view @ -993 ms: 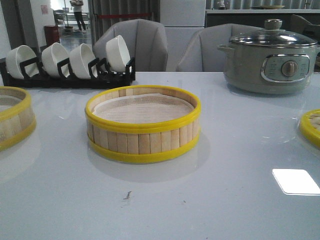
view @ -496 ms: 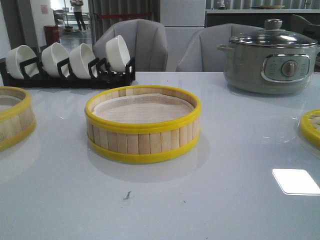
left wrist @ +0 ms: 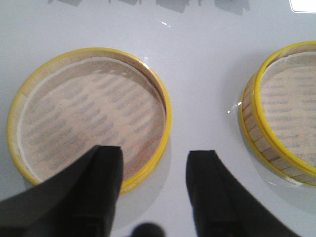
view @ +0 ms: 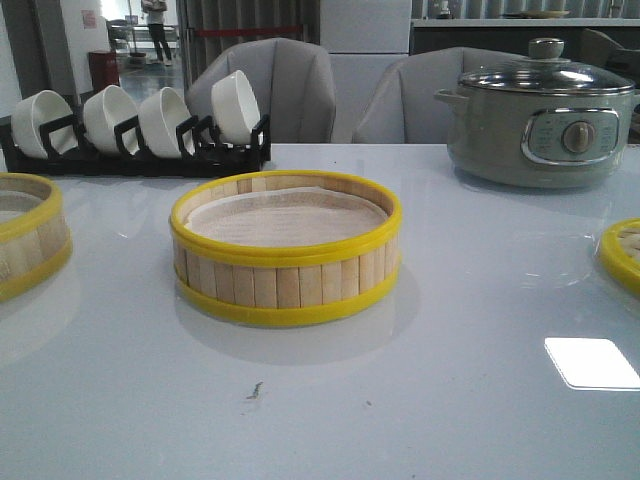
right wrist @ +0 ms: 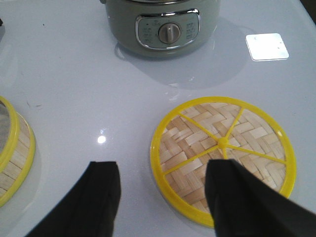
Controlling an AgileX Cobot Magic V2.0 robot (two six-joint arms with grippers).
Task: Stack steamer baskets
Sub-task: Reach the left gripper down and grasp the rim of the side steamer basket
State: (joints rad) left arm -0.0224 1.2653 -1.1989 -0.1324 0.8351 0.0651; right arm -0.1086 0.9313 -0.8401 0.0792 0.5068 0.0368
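Baskets unstacked, lid apart

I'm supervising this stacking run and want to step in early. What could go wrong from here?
1. The open left gripper is still well above the left basket; closing on its rim might pinch or shift the white liner.
2. The woven lid lies flat on the table, so the open right gripper may slip on its shallow rim.

In the front view, the left steamer basket is cut off at nine o'clock and the woven lid at three o'clock. The left tool hides part of that basket's rim.
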